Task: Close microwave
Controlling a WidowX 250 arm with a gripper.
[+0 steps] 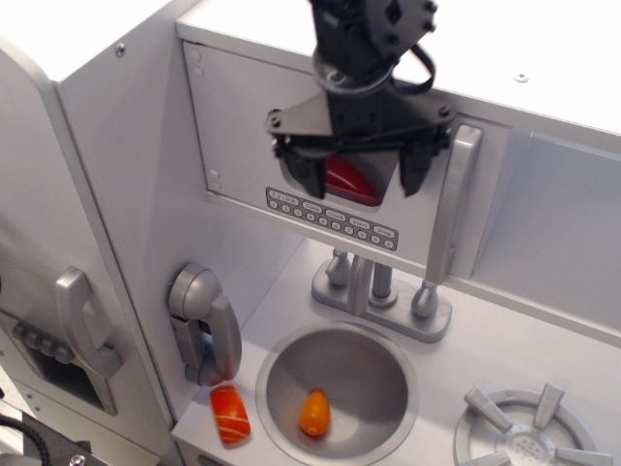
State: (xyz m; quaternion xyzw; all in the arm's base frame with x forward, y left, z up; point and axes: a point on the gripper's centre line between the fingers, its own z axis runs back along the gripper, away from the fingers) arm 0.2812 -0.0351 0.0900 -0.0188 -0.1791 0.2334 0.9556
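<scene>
The microwave (pixel 243 126) is a grey-white box compartment under the top shelf. Its flat door lies about flush with the front and looks shut. The door has a row of tiny grey buttons (pixel 330 215) and a tall silver bar handle (pixel 454 204) at its right edge. My black gripper (pixel 363 181) hangs right in front of the door's small window, its two fingers (pixel 303 173) spread wide and holding nothing. A red object (pixel 349 182) shows in the window between the fingers. I cannot tell whether the fingers touch the door.
A silver telephone handset (pixel 204 325) hangs on the left wall. Below are a round sink (pixel 383 364) with an orange piece (pixel 313 412), a salmon sushi piece (pixel 231 415), a faucet (pixel 374 291) and a burner (pixel 524 437). A larger door's curved handle (pixel 85 335) is at far left.
</scene>
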